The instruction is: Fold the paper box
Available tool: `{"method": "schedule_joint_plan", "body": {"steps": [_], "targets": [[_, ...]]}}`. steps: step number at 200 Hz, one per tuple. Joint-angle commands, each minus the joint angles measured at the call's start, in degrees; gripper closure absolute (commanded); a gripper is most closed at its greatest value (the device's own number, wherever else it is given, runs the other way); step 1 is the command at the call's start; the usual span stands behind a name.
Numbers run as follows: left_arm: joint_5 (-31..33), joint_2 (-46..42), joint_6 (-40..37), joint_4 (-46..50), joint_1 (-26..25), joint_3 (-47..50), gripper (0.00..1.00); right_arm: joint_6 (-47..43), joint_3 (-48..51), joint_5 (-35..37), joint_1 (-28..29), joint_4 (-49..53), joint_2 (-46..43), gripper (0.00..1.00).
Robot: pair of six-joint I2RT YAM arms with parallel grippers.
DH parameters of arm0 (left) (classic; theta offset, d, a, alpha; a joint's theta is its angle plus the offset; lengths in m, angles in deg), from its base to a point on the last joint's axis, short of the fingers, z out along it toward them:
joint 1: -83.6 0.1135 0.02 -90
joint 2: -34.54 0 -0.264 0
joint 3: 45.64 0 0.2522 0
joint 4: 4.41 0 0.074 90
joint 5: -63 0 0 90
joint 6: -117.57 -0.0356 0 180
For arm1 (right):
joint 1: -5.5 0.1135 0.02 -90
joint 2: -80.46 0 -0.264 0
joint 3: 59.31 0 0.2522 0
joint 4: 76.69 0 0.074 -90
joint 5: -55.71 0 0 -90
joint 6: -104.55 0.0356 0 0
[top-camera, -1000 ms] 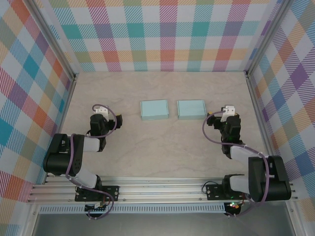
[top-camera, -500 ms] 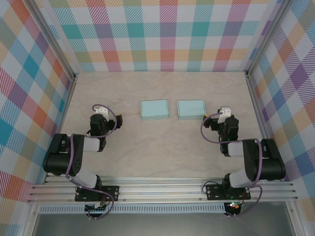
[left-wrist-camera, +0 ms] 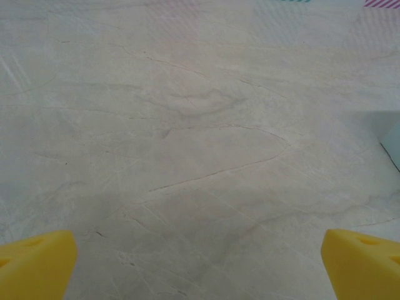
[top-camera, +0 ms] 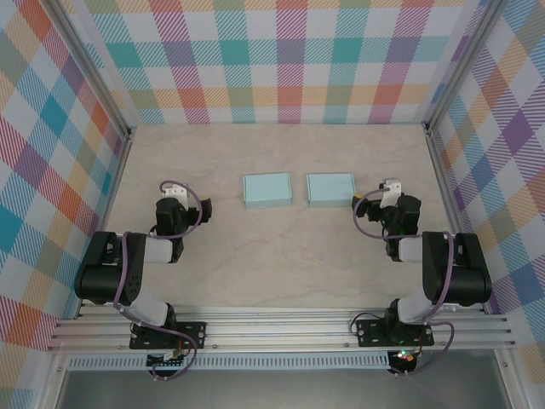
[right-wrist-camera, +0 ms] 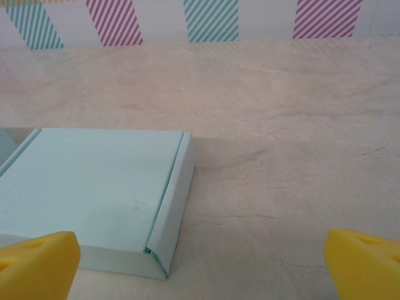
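Two flat pale-blue paper boxes lie side by side mid-table, the left box (top-camera: pixel 267 189) and the right box (top-camera: pixel 330 188). My right gripper (top-camera: pixel 393 192) sits low, just right of the right box. In the right wrist view that closed box (right-wrist-camera: pixel 94 187) lies ahead and to the left, and the gripper (right-wrist-camera: pixel 200 265) is open, its yellow fingertips (right-wrist-camera: pixel 37 259) wide apart over bare table. My left gripper (top-camera: pixel 177 198) rests well left of the left box. It is open (left-wrist-camera: pixel 200 265) with nothing between its fingertips (left-wrist-camera: pixel 359 262). A pale-blue sliver of box (left-wrist-camera: pixel 394 134) shows at that view's right edge.
The beige marbled tabletop (top-camera: pixel 272 256) is walled by plaid panels at the back (top-camera: pixel 272 60) and on both sides. Aluminium rails (top-camera: pixel 272 328) carry the arm bases along the near edge.
The right arm has moved, its elbow swinging towards the back, and its gripper has edged slightly to the left. The left arm and both boxes have not moved.
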Motion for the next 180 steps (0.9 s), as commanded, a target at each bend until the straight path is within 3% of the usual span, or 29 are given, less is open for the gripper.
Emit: {"method": "schedule_joint_plan", "body": {"steps": [1, 12, 82, 100, 180], "targets": [[-0.66, 0.33, 0.63, 0.18, 0.37, -0.64, 0.0, 0.84, -0.94, -2.15, -0.07, 1.37, 0.47, 0.0], [-0.64, 0.29, 0.64, 0.21, 0.34, -0.66, 0.0, 2.72, -0.95, 2.68, -0.09, 1.86, 0.3, 0.0], [-0.66, 0.3, 0.7, 0.16, 0.35, -0.63, 0.0, 3.12, -0.81, 14.6, 3.09, 1.65, 0.21, 0.0], [-0.66, 0.27, 0.68, 0.21, 0.35, -0.62, 0.0, 4.55, 0.43, 21.12, 4.08, -0.37, 0.06, 0.0], [-0.66, 0.35, 0.69, 0.22, 0.3, -0.62, 0.0, 4.42, 0.16, 21.49, 4.33, 0.08, 0.1, 0.0]]}}
